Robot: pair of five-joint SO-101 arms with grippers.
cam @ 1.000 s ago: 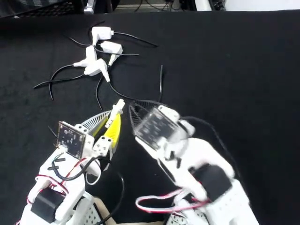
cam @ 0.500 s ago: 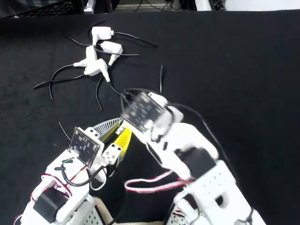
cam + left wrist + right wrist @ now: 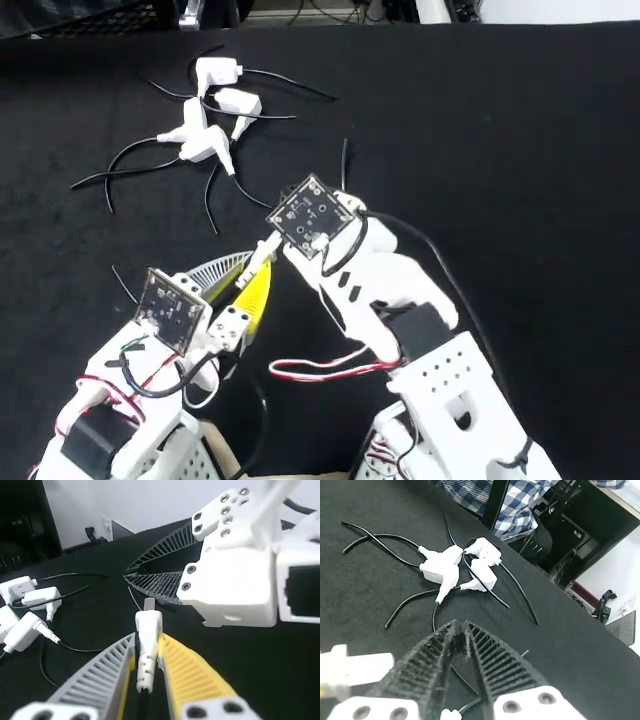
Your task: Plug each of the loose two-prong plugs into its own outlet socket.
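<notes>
A white plug (image 3: 148,622) is pinched between the grey and yellow fingers of the left gripper (image 3: 147,636). Its nose points forward past the tips and its cord trails back between the fingers. The right gripper (image 3: 461,626) is held just beside that nose, its black fingers pressed together at the tips. A thin black cable (image 3: 250,192) runs up to them, but whether it is clamped cannot be told.

For a clean mating, the plug is best kept in line with the fingers, and a socket is best steadied squarely before it rather than met at a slant. The cluster of white connectors (image 3: 210,110) lies well apart, toward the far left of the table (image 3: 520,150). Its cords are crossed over one another, so one piece is better drawn free first.

Little room is offered between the two grippers, while wide bare cloth is available on the right.
</notes>
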